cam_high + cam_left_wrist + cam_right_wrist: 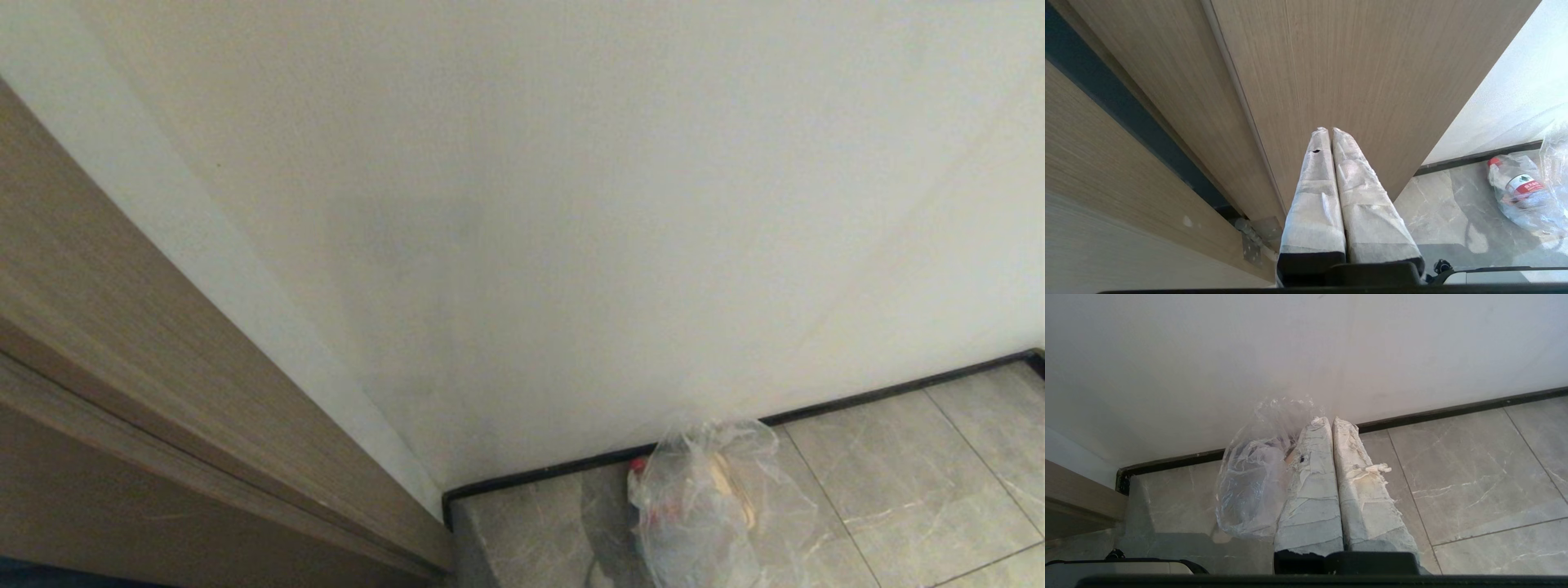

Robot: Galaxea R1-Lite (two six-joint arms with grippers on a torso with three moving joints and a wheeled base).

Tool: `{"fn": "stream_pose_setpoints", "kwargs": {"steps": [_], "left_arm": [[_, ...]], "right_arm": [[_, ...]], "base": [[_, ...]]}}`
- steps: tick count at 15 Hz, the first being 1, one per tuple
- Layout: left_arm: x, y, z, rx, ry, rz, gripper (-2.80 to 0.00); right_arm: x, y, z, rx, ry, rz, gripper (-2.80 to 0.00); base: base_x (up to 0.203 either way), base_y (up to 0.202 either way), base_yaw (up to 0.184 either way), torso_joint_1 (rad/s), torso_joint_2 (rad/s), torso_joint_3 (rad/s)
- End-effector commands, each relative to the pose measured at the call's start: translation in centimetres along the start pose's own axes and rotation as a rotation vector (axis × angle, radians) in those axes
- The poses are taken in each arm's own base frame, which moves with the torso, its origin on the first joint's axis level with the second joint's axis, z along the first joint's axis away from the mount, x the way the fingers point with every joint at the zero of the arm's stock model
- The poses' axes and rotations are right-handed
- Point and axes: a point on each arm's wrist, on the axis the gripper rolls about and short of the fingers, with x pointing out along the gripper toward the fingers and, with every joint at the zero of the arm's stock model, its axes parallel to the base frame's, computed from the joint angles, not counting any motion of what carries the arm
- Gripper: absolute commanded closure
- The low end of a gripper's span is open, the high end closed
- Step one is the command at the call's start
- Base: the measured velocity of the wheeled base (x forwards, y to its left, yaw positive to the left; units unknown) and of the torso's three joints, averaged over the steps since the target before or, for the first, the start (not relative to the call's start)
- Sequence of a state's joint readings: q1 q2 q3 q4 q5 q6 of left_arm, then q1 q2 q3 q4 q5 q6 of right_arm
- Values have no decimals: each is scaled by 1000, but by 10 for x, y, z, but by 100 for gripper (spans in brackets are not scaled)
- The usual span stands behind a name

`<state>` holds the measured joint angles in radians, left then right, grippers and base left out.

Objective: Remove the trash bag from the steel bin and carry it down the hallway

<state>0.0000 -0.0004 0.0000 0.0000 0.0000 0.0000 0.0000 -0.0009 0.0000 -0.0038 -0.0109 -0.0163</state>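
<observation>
1. Head view: trash bag on grey marbled hallway floor, just beside black baseboard and white wall, near wooden door frame; no arm in frame.
2. Bag contents: red-capped, labelled bottle and pale and brownish scraps, seen through crinkled clear plastic; mouth loose, crumpled upward. Steel bin out of view.
3. Right gripper: taped fingers pressed together, empty, tips just beside bag as seen from the right wrist; contact unclear.
4. Left gripper: fingers together, empty, facing door frame.
5. Judged: bag already out and set down, carry apparently finished. If regrasped: pinch gathered mouth, lift clear of floor, avoid tearing thin film.
</observation>
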Motion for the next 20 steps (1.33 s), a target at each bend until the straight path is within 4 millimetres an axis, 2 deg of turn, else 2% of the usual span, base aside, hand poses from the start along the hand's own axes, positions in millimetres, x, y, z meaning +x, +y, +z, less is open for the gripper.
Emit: {"fn": "stream_pose_setpoints", "kwargs": {"steps": [1,20], "left_arm": [[0,0,0,0,0,0,0],[0,0,0,-1,0,0,0]], "right_arm": [[0,0,0,-1,3,0,0],[0,0,0,-2,3,0,0]], "base": [[0,0,0,0,0,0],[0,0,0,0,0,0]]}}
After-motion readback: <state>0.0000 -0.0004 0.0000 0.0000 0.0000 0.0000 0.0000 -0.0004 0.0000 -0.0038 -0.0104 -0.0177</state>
